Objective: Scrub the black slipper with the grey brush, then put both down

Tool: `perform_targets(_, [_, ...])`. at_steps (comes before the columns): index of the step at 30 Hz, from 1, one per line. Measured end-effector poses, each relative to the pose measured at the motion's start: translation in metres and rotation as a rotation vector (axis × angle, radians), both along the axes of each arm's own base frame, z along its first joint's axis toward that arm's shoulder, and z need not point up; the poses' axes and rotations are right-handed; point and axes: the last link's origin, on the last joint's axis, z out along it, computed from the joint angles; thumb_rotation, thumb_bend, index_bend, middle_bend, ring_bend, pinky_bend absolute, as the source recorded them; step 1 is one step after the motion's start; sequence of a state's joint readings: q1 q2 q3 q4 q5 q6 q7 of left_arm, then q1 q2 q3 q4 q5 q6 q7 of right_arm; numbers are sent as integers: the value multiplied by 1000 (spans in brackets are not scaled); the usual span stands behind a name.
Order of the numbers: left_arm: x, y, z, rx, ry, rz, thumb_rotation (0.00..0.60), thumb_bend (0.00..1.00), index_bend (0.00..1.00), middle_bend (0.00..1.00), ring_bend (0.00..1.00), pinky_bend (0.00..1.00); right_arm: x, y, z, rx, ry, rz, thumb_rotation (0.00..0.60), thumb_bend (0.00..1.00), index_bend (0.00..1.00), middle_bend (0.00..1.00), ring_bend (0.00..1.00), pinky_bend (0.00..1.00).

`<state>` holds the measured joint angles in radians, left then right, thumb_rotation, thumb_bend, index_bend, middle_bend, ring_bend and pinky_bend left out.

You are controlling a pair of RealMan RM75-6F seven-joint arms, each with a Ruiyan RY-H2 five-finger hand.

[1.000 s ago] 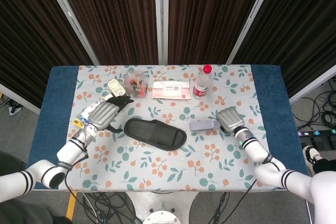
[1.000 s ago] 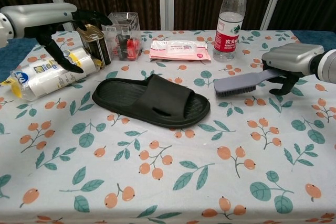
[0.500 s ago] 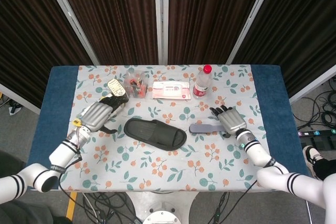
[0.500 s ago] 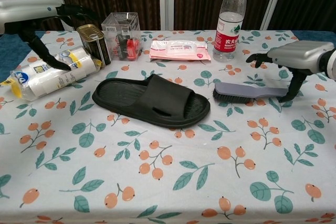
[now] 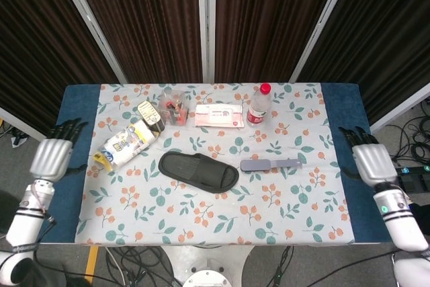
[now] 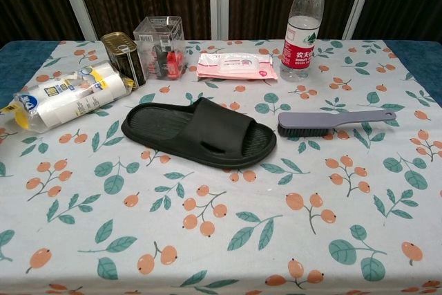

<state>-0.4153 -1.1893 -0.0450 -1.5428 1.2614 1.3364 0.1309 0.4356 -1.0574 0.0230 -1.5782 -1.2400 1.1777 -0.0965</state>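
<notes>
The water bottle (image 6: 302, 21) wore a red-and-white label with Chinese characters I could not make out; print on the white roll pack (image 6: 63, 97) and the pink wipes packet (image 6: 236, 65) was too small to read. Since a second before, I had let go of the grey brush (image 6: 333, 121), which lay flat just right of the black slipper (image 6: 199, 131). My left hand (image 5: 54, 156) and right hand (image 5: 369, 160) had drawn back past the table (image 5: 74, 109) edges, fingers spread, empty.
</notes>
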Motion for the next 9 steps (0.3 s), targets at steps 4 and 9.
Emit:
perform_targets(4, [-23, -36, 19, 121, 6, 60, 600, 157, 159, 181, 117, 164, -18, 40, 16, -80, -59, -29, 600, 172, 0, 89, 20, 160])
perform_targets(9, [-37, -79, 23, 161, 18, 101, 600, 155, 159, 181, 117, 161, -26, 79, 25, -126, -119, -23, 600, 172, 0, 94, 7, 144])
